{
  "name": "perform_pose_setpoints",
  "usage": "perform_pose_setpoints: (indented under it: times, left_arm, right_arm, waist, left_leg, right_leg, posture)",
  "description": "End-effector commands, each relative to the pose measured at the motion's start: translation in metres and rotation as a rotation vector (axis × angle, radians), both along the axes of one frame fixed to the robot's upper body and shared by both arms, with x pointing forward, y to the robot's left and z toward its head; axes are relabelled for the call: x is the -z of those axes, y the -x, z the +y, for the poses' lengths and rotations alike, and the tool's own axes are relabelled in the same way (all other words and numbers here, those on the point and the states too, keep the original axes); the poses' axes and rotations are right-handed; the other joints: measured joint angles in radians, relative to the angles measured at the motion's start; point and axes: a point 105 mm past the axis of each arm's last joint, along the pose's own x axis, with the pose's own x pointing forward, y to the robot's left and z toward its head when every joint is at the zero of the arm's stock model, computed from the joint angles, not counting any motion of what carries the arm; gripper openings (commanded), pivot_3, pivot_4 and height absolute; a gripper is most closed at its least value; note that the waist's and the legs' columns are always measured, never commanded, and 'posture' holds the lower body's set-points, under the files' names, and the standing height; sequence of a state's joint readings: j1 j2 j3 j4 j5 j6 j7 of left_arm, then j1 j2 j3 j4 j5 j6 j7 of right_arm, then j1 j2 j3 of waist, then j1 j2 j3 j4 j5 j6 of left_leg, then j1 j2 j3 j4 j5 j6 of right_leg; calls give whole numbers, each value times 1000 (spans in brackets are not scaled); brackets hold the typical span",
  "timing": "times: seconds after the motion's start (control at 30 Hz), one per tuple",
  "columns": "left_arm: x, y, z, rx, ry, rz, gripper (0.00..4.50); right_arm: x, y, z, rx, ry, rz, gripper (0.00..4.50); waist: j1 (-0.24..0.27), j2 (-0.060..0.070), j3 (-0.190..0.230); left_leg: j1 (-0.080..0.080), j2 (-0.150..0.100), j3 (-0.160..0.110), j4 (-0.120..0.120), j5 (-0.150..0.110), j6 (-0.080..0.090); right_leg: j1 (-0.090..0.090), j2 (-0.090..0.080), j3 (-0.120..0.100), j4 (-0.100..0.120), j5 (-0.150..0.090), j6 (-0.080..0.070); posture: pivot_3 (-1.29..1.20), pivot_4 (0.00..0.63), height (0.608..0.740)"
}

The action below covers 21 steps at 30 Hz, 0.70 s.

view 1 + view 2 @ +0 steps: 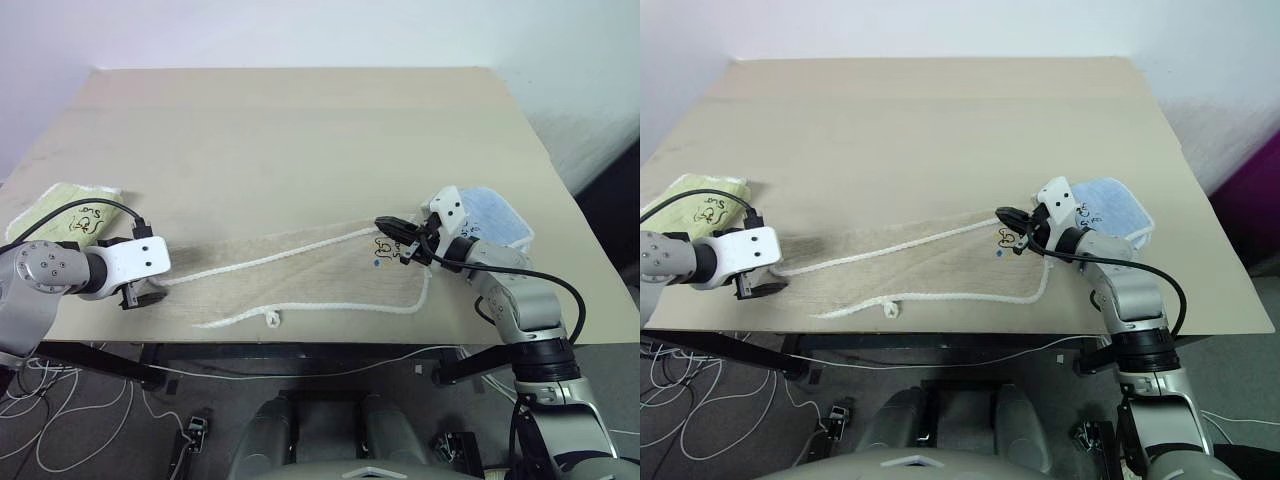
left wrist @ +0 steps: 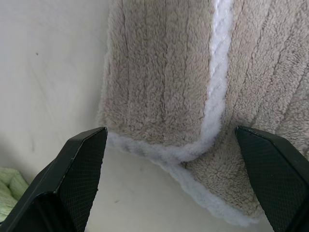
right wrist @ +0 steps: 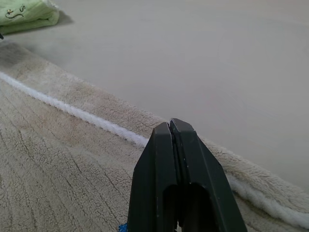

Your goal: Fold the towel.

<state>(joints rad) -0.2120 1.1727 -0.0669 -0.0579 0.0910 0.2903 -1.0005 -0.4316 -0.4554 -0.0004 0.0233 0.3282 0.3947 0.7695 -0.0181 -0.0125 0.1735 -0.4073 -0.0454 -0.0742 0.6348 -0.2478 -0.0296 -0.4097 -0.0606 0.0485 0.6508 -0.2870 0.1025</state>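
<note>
Towel [image 1: 300,280] between spread left fingers [image 2: 79,169], right fingers [image 3: 176,179] pressed together — over its edging

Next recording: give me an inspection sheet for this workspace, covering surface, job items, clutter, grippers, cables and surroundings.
Surface: light wooden table, bare across its far half.
Job's things: beige towel lies partly folded along the near edge, white corded edging showing, dark logo near the right end.
Clutter: light-green folded towel at the table's left, light-blue folded towel at its right.
Grippers: left gripper open, fingers either side of the towel's left corner; right gripper shut, over the towel by the logo; it pinches no cloth.
Cables: black cable on each arm; white and black cables on the floor under the table.
Surroundings: white wall behind, grey floor.
</note>
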Motion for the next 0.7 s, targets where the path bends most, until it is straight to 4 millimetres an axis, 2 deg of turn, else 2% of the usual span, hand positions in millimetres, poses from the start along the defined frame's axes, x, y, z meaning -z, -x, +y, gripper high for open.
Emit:
perform_pose_setpoints:
  times: [0.03, 0.3, 0.37, 0.53, 0.7]
  left_arm:
    - [-8, -4, -3, 21, -6, -39, 3228]
    - [-10, -3, -4, 28, 10, -51, 498]
    - [-10, -2, -4, 26, 13, -53, 26]
    - [-14, -3, -6, 30, 44, -74, 26]
    - [-35, -10, -11, 31, 132, -179, 26]
  right_arm:
    - [-17, -2, -2, 3, 1, -61, 0]
    - [-18, -3, -2, 0, 5, -64, 0]
    - [-18, -3, -2, -1, 5, -64, 0]
    - [-20, -4, -1, -4, 7, -70, 0]
    - [-22, -4, -2, -9, 13, -78, 0]
  waist:
    - [0, 0, 0]
    - [0, 0, 0]
    - [0, 0, 0]
    - [0, 0, 0]
    - [1, 0, 0]
  left_leg:
    - [0, 0, 0, 0, 0, 0]
    - [0, 0, 0, 0, 0, 0]
    - [0, 0, 0, 0, 0, 0]
    - [0, 0, 0, 0, 0, 0]
    - [0, 0, 0, 1, 0, 0]
  right_leg:
    - [0, 0, 0, 0, 0, 0]
    - [0, 0, 0, 0, 0, 0]
    - [0, 0, 0, 0, 0, 0]
    - [0, 0, 0, 0, 0, 0]
    - [0, 0, 0, 0, 0, 0]
  posture:
    - [0, 150, 740]
    - [0, 150, 740]
    - [0, 150, 740]
    - [0, 150, 740]
    - [0, 150, 740]
